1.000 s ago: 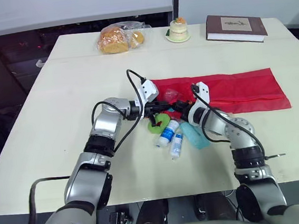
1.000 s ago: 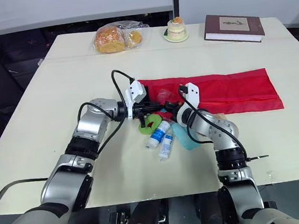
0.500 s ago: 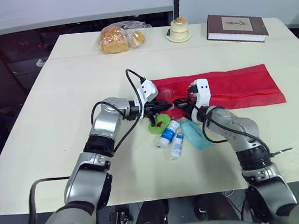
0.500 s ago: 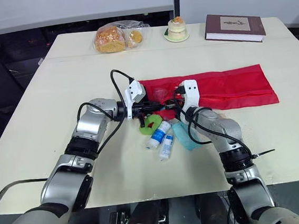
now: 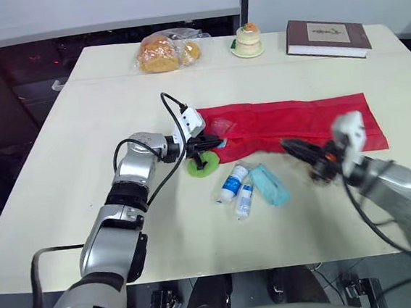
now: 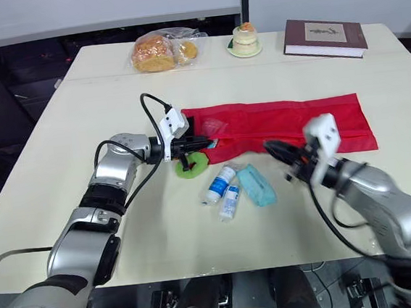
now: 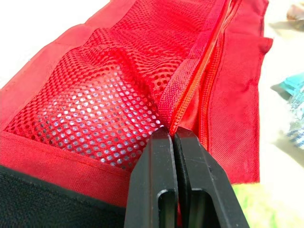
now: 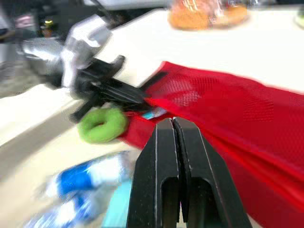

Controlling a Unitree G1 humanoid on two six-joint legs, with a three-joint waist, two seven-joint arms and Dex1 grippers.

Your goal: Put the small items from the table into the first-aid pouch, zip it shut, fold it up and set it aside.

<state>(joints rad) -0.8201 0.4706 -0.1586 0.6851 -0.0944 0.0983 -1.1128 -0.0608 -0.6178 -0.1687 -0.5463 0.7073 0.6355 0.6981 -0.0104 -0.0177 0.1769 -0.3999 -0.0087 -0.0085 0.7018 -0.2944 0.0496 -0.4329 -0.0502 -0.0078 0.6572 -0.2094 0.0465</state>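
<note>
The red mesh first-aid pouch (image 5: 297,120) lies unfolded across the middle of the table. My left gripper (image 5: 206,145) is shut on its left end, pinching the fabric beside the zipper (image 7: 190,90). A green ring (image 5: 203,165) lies just under that gripper. Two small blue-and-white bottles (image 5: 230,183) (image 5: 244,199) and a teal packet (image 5: 269,184) lie in front of the pouch. My right gripper (image 5: 288,146) is shut and holds nothing, hovering right of the small items, over the pouch's near edge, pointing toward the left gripper.
At the table's far edge sit a bag of bread (image 5: 165,54), a small cake on a plate (image 5: 246,39) and a brown book (image 5: 328,38). Bare tabletop (image 5: 80,137) stretches to the left of the pouch.
My right arm has pulled back to the right, away from the pouch's left end and the small items. The left gripper has shifted slightly left with the pouch's end; the green ring lies further left.
</note>
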